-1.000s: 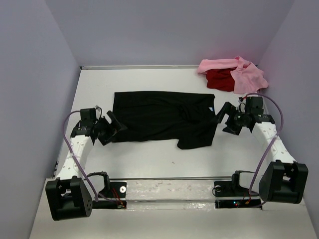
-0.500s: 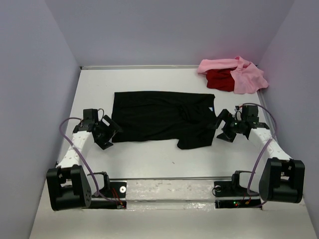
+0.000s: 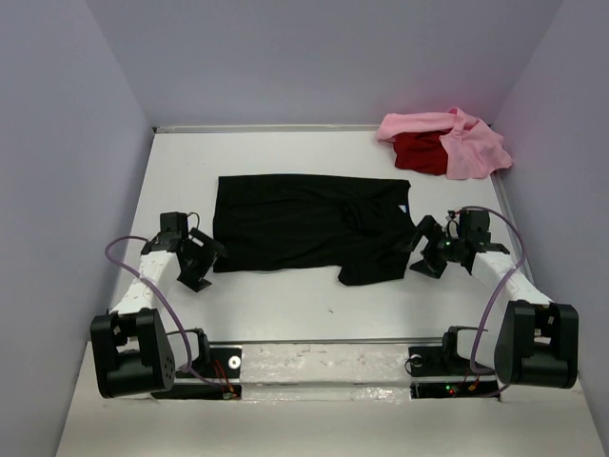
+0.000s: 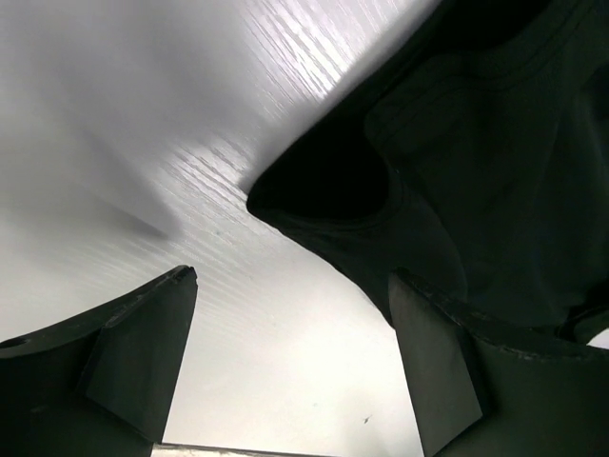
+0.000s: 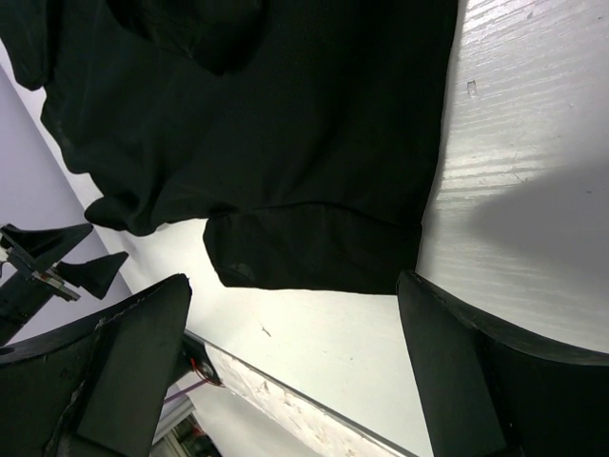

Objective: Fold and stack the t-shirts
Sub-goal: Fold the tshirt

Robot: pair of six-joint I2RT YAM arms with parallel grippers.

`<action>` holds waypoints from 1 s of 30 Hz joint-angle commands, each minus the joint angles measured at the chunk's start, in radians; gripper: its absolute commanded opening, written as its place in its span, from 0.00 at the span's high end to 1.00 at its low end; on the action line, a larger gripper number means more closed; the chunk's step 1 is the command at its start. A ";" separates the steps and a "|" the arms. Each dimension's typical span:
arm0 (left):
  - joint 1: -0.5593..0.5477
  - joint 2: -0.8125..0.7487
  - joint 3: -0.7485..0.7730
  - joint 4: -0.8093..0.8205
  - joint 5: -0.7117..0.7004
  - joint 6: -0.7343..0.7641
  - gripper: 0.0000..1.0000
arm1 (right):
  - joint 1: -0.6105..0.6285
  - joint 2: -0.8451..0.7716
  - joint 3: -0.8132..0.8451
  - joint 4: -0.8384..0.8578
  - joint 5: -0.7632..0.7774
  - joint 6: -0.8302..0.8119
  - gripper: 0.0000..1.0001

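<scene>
A black t-shirt (image 3: 309,224) lies spread across the middle of the white table, a small light label at its right edge. My left gripper (image 3: 205,255) hovers low at the shirt's near left corner (image 4: 314,195), jaws open, only bare table between them. My right gripper (image 3: 423,249) sits low at the shirt's near right corner (image 5: 314,252), open too, holding nothing. A pink t-shirt (image 3: 466,143) and a red t-shirt (image 3: 421,152) lie crumpled together in the far right corner.
Lilac walls (image 3: 76,190) close in the table on the left, back and right. A metal rail (image 3: 324,362) with the arm bases runs along the near edge. Bare white table (image 3: 285,305) lies between the black shirt and the rail.
Both arms have drawn back toward the near edge and dropped lower, each gripper now at a near corner of the black shirt. The shirts have not moved.
</scene>
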 commanded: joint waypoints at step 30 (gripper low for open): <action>0.030 -0.010 -0.127 0.204 0.007 -0.092 0.73 | 0.008 0.033 -0.006 0.105 -0.032 0.011 0.18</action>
